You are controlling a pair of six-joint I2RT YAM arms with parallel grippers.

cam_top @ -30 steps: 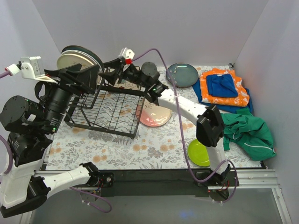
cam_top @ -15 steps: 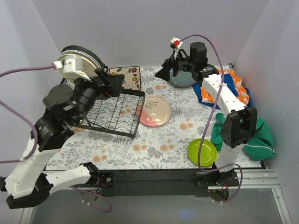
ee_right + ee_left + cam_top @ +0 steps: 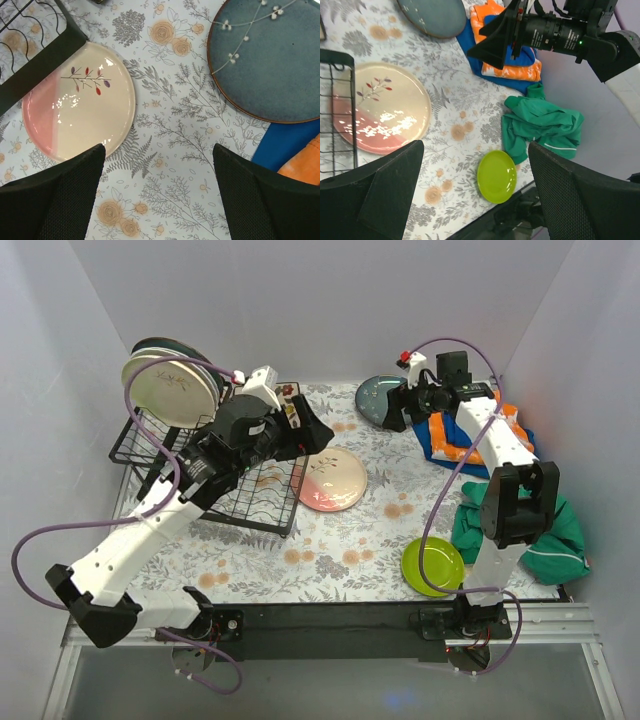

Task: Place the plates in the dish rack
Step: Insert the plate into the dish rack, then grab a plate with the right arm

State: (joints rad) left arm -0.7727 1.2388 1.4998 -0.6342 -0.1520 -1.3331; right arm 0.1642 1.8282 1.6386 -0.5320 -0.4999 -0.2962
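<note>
The black wire dish rack (image 3: pixel 255 495) stands at the left, with a cream plate (image 3: pixel 165 388) and a dark plate (image 3: pixel 205 365) upright at its far end. A pink-cream sprig plate (image 3: pixel 332 480) (image 3: pixel 380 114) (image 3: pixel 80 107) lies flat just right of the rack. At the back lies a dark blue plate (image 3: pixel 380 398) (image 3: pixel 270 60), and a lime green plate (image 3: pixel 432 566) (image 3: pixel 496 176) lies near the front edge. My left gripper (image 3: pixel 312 432) (image 3: pixel 477 195) hangs open and empty above the rack's right end. Beside the blue plate, my right gripper (image 3: pixel 396 410) (image 3: pixel 160 195) is open and empty.
A crumpled green garment (image 3: pixel 530 525) (image 3: pixel 542 122) lies at the right. Folded orange and blue cloths (image 3: pixel 480 425) (image 3: pixel 512 62) sit at the back right. The rack's corner (image 3: pixel 40 55) shows in the right wrist view. Walls close in on three sides.
My left arm swung from the rack's left end rightward over the rack. My right arm drew back from the rack to the back right by the blue plate, its jaws opening.
</note>
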